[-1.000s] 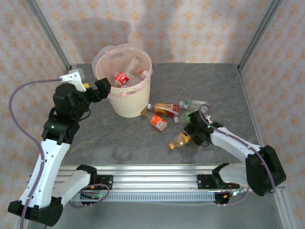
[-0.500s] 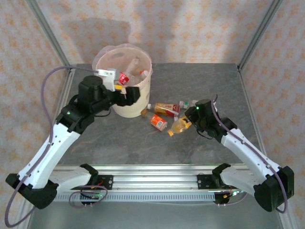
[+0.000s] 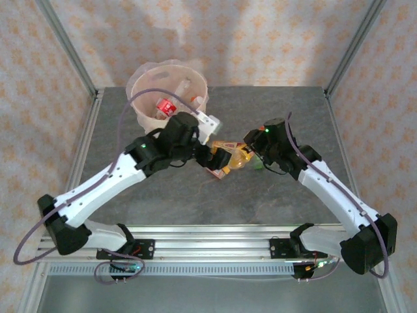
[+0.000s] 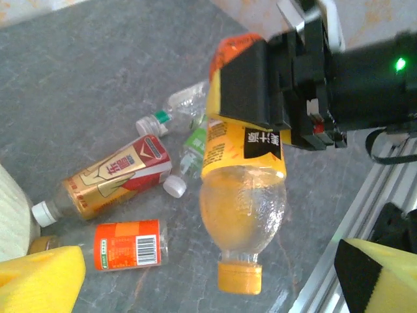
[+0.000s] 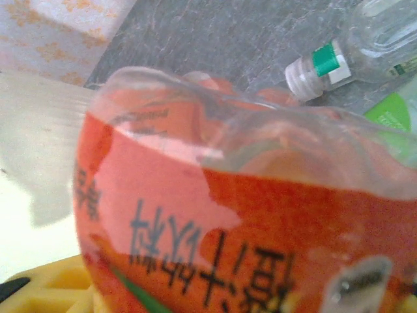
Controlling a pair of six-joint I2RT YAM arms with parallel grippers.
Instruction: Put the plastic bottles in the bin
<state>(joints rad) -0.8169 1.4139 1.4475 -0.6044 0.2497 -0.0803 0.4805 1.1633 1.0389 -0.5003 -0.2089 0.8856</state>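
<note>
From above, the right fingers (image 3: 253,151) are clamped on an orange bottle (image 3: 238,160) held just right of the bin (image 3: 138,107) and nearer the arms. The bottle's long axis is roughly level. The left fingers (image 3: 221,161) stand apart at its cap end. In the left wrist view the cap points towards the bottom edge, and other bottles (image 4: 111,177) lie on the worktop (image 4: 85,85). In the right wrist view the bottle's label sits close up.

My overhead camera sits high behind the arm bases at 6 o'clock and faces 12 across the table (image 3: 287,202). The left wrist camera looks down from fairly near on the orange bottle (image 4: 241,195). The right wrist camera is almost against it (image 5: 247,222). All three views share that bottle, which lies just 3 o'clock of centre overhead (image 3: 240,159).
</note>
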